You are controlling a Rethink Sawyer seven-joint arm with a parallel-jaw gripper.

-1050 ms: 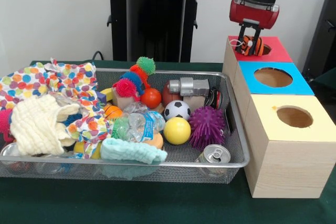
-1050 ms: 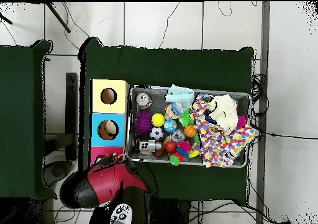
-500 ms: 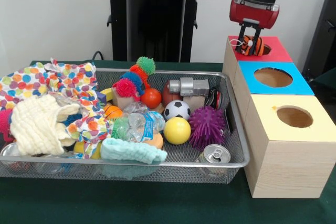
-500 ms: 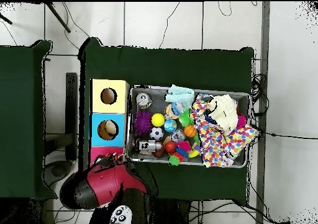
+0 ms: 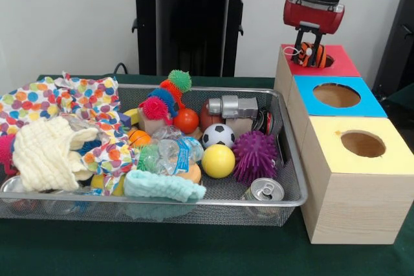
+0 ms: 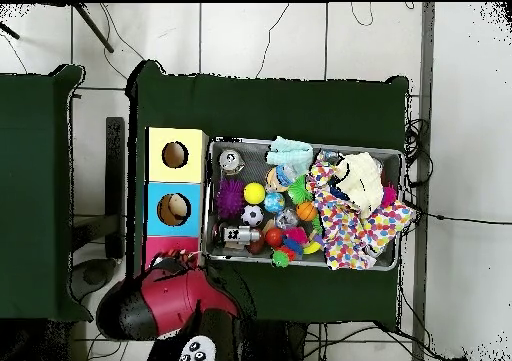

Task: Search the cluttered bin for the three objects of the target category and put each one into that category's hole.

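The gripper point(image 5: 311, 48) hangs over the red box point(image 5: 341, 61), its fingers clamped on a small orange, black and white toy point(image 5: 312, 55). The toy sits just above the red box's top, beside the hole point(image 5: 328, 61), which lies slightly to the toy's right in the front view and is partly hidden behind it. In the overhead view the arm point(image 6: 165, 302) covers the red box, so the toy cannot be seen there.

To do this step well, the toy likely needs shifting sideways until it is centred over the hole, then letting go from low down, so it drops in rather than catching on the rim and rolling off the lid.

Next to the red box stands a blue box point(image 5: 362, 105), then a yellow box point(image 5: 352, 192), each with its own round hole. Beside the red box, on the other side, lies the mesh bin point(image 5: 294, 159), crowded with a soccer ball point(image 5: 218, 135), a yellow ball point(image 5: 218, 160), a purple spiky ball point(image 5: 255, 155), a can point(image 5: 264, 191), a crushed bottle point(image 5: 169, 154) and dotted cloth point(image 5: 65, 98).

Nothing blocks the hole; the risks are the near rim and the neighbouring blue hole.
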